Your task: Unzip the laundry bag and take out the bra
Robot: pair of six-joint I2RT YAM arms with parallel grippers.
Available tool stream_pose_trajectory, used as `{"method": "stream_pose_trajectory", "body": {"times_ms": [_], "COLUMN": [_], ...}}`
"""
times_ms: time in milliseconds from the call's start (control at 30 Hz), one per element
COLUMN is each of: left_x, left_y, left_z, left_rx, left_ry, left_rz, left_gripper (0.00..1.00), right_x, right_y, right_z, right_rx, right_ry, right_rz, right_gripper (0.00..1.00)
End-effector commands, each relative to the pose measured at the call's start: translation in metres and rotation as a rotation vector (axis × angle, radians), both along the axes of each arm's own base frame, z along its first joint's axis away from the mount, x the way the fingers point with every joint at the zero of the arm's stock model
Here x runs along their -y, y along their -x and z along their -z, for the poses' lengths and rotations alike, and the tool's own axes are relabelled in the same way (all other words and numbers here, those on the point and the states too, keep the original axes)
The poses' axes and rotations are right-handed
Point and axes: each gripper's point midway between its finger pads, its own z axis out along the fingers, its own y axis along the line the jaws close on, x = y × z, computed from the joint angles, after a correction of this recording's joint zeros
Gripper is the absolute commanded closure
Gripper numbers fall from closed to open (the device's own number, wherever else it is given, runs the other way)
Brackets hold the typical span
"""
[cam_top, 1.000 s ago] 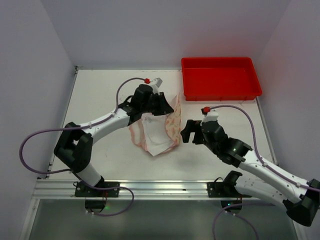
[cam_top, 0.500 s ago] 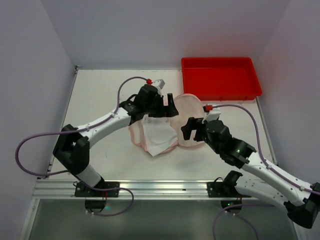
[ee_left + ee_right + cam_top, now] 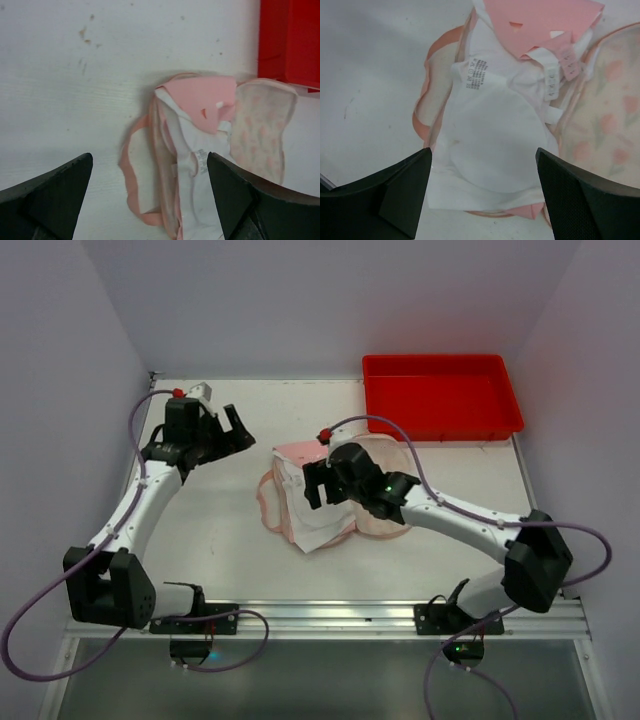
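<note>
The cream fabric laundry bag (image 3: 262,125) with red-pink print and pink trim lies open just in front of the red plastic tray (image 3: 440,428). The white-and-pink bra (image 3: 490,135) rests on it. The right gripper (image 3: 318,485) hangs over the bra, jaws apart and empty. The left gripper (image 3: 238,427), also spread, is well left of the tray.

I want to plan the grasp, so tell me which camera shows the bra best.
The right wrist view: the bra fills the frame, white cup and printed label sharp, lying on the opened laundry bag. The left wrist view shows it smaller and farther off. In the top view the right arm covers part of it.
</note>
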Motion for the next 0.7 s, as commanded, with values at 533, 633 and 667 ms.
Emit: {"method": "stream_pose_trajectory", "body": {"times_ms": [533,633,667], "left_x": [-0.048,-0.047,-0.047], "left_y": [0.045,0.046,0.046], "left_z": [0.057,0.058,0.058], "left_rx": [-0.054,-0.056,-0.056], "left_ry": [-0.006,0.017,0.018], "left_rz": [-0.026,-0.019,-0.019], "left_gripper": [0.00,0.00,0.00], "right_x": [-0.060,-0.056,-0.054], "right_y": [-0.041,-0.038,-0.038], "right_z": [0.092,0.093,0.092], "right_rx": [-0.032,-0.034,-0.033], "right_ry": [0.361,0.365,0.368], "right_rz": [0.153,0.155,0.155], "right_gripper": [0.37,0.51,0.55]}}
